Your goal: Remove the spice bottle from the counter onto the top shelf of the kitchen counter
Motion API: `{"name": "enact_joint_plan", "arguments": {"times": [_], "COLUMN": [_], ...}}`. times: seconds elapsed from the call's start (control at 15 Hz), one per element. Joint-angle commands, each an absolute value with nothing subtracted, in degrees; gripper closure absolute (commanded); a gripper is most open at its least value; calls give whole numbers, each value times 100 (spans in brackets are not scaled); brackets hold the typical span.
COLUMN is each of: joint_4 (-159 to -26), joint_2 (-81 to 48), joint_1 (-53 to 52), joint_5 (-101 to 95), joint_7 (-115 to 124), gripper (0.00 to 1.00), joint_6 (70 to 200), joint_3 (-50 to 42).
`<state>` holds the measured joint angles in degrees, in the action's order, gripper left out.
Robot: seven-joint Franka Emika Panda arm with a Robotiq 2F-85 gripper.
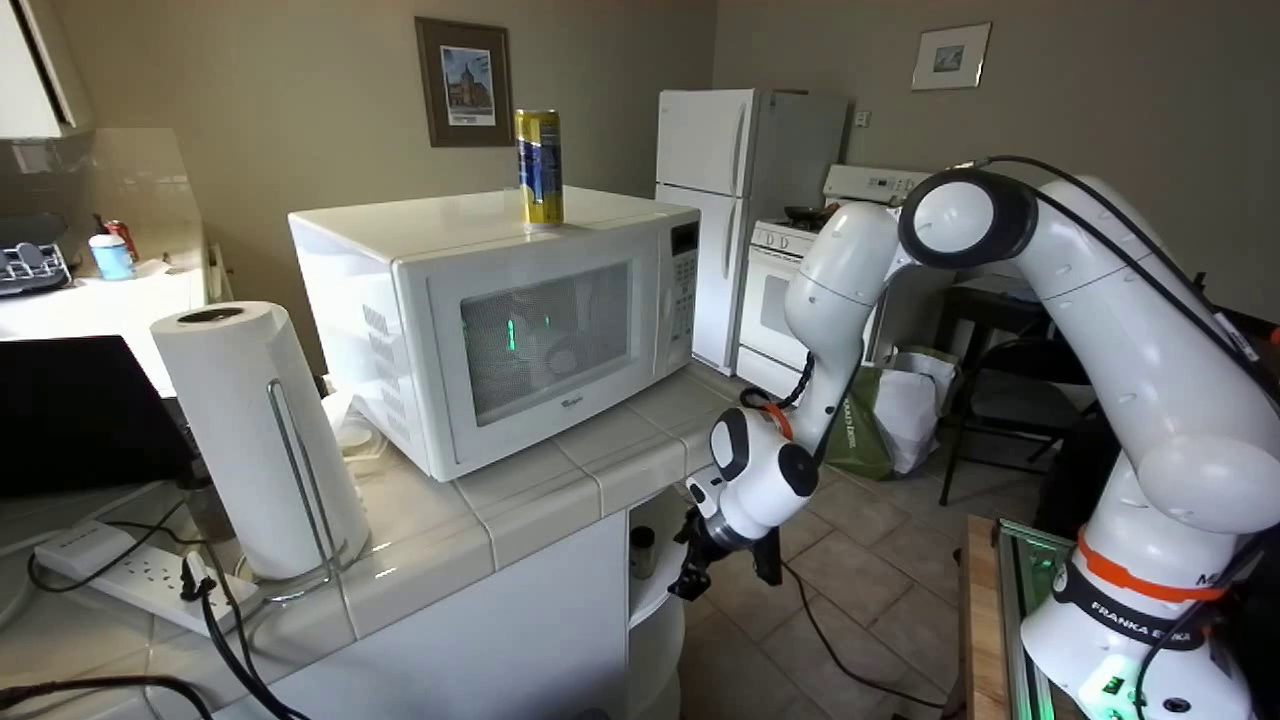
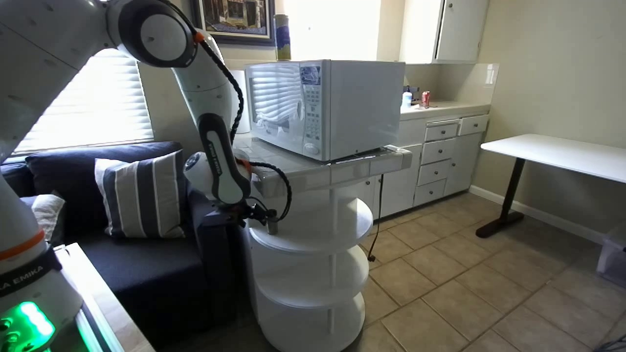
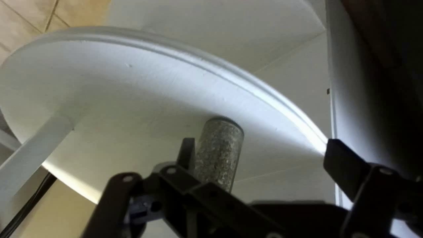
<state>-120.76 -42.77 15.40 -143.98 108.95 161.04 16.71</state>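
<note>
The spice bottle [image 3: 219,148] is a small clear cylinder with speckled grey-brown contents. It stands on the white top shelf [image 3: 115,96] of the rounded unit at the counter's end. The bottle also shows in both exterior views [image 1: 641,552] [image 2: 272,228], small and dark on the top shelf [image 2: 318,237]. My gripper [image 3: 262,158] is wide open. In the wrist view the bottle appears between the fingers, close beside the left finger and far from the right one; the bottle's near end is hidden behind the left finger. My gripper also shows in both exterior views [image 1: 728,570] [image 2: 252,214], beside the shelf.
The tiled counter [image 1: 530,500] overhangs the shelf and bears a white microwave [image 1: 545,330] with a can [image 1: 540,170] on top. A support post [image 3: 39,148] rises from the shelf. Lower shelves [image 2: 313,281] lie below. A dark sofa [image 2: 142,274] stands beside the unit.
</note>
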Motion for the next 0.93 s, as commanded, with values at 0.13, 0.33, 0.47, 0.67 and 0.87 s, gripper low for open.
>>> {"name": "enact_joint_plan", "arguments": {"times": [0.13,0.33,0.47,0.67,0.87], "joint_4": [-12422,-12557,-12675,-12965,-13416], "joint_2": [-4074,-3950,-3818,-3501,-3028], "joint_1": [2338,2593,2780,3151,3776], "joint_5": [-14400,-14399,-14400,-14399,-14320], "joint_7": [10549,10573,10594,10694,10674], "gripper": [0,0,0,0,0], "joint_6": [17161,17916,18481,19087,19370], "joint_3": [2045,2099,2163,2422,2996]}}
